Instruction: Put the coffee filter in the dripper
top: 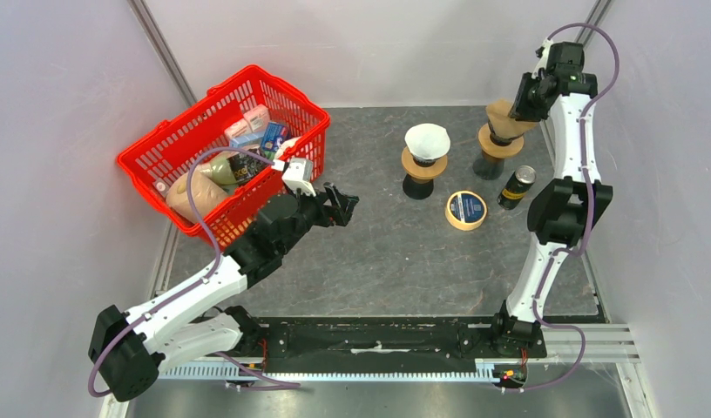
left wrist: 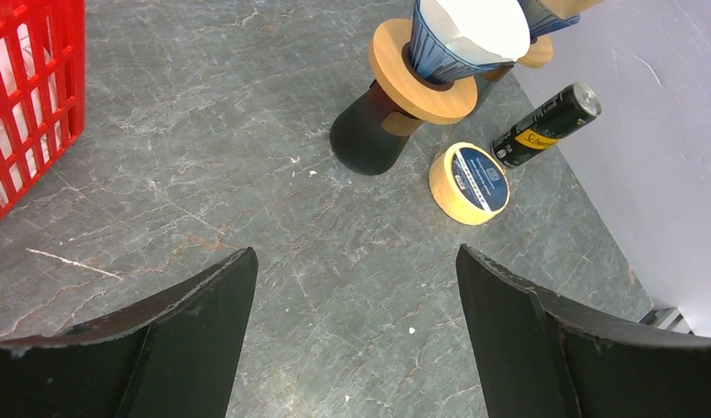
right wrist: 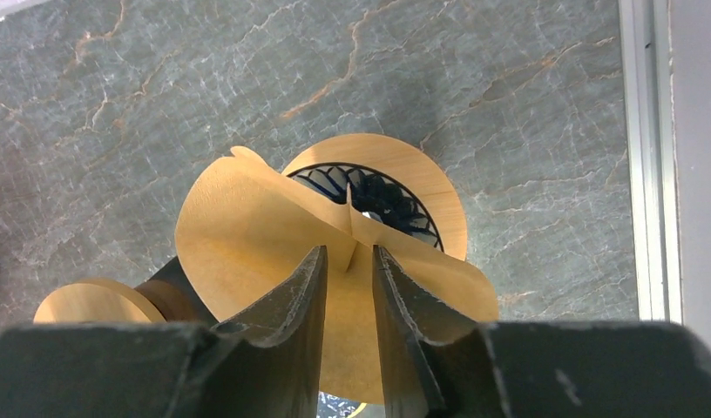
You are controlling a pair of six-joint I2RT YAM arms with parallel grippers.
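Note:
A brown coffee filter [right wrist: 247,226] rests crookedly in the top of the right dripper [right wrist: 378,196], whose dark ribbed cone sits in a wooden ring [right wrist: 435,196]. My right gripper [right wrist: 348,252] is part open at the filter, with a raised crease of paper between the narrow fingers. From above, this filter [top: 507,117] and gripper [top: 522,103] are at the right dripper [top: 496,144] at the back right. A second dripper [top: 424,161] to its left holds a white filter [top: 427,139]. My left gripper [left wrist: 356,252] stands open and holds nothing, over the bare table near the basket [top: 160,144].
The red basket with groceries stands at the back left. A tape roll [top: 466,209] and a dark can [top: 517,187] lie in front of the drippers. The tape [left wrist: 470,183] and can [left wrist: 548,122] also show in the left wrist view. The right wall is close.

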